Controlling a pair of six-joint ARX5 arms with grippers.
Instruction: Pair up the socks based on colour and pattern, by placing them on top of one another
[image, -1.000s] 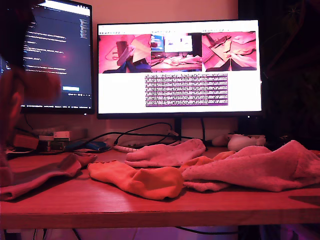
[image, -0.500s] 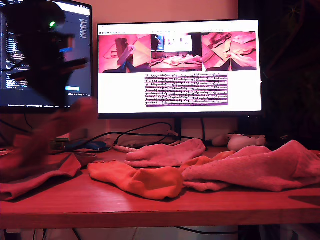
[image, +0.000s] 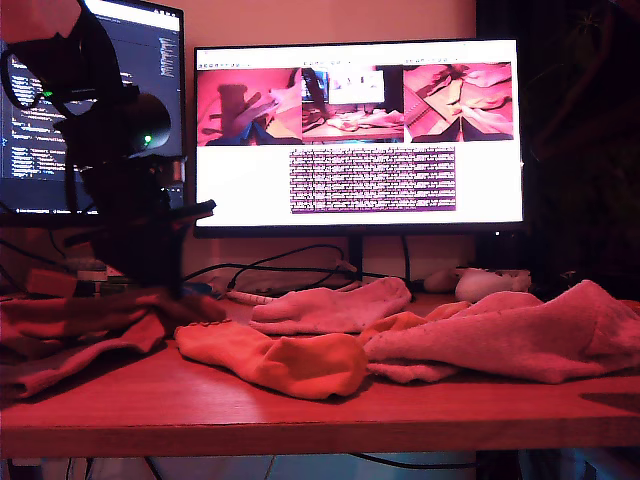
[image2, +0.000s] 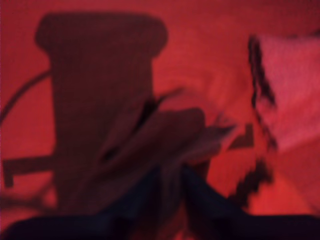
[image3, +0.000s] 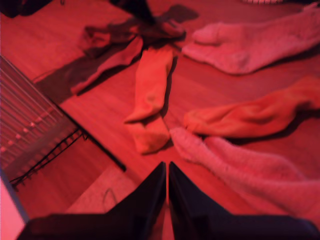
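Here the first wrist view is badly blurred: my first end effector (image2: 172, 172) appears clamped on a dark maroon sock (image2: 165, 135), low over the counter (image: 300, 410) at the exterior view's left, though its fingertips are hidden in fabric. My second end effector (image3: 166, 172), jaws pressed together and empty, hangs well apart from the socks: an orange sock (image3: 150, 95) lies nearest ahead, a pale pink sock (image3: 250, 40) beyond.

Smooth wooden table (image: 300, 415) with a matt finish (grain visible from the second wrist view). Fuzzy pale pink sock (image: 335, 305); smoother knit orange sock (image: 275, 358); glossy monitor (image: 358, 135).
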